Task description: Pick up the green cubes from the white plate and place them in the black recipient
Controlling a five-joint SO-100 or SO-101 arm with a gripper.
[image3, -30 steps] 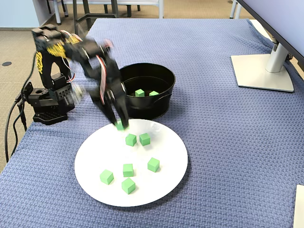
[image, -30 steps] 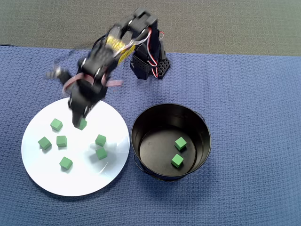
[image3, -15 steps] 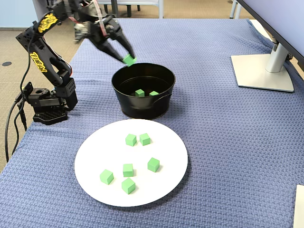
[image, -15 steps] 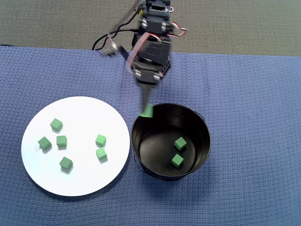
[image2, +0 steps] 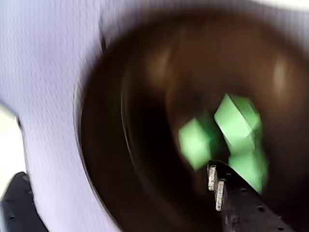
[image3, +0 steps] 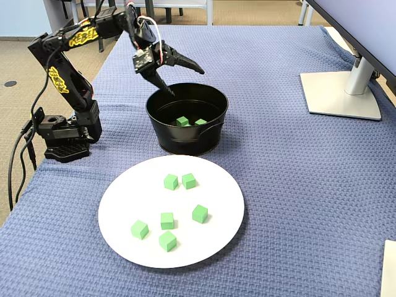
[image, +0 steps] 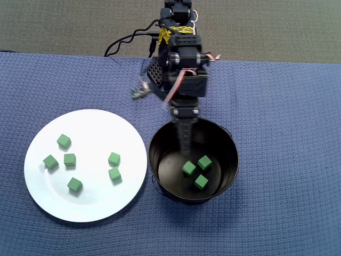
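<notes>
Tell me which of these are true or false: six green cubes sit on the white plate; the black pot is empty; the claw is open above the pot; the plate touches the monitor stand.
1. Six green cubes sit on the white plate. True.
2. The black pot is empty. False: the overhead view shows three cubes inside it.
3. The gripper is open above the pot. True: the fixed view shows its fingers spread, holding nothing.
4. The plate touches the monitor stand. False: they lie far apart on the blue cloth.
</notes>
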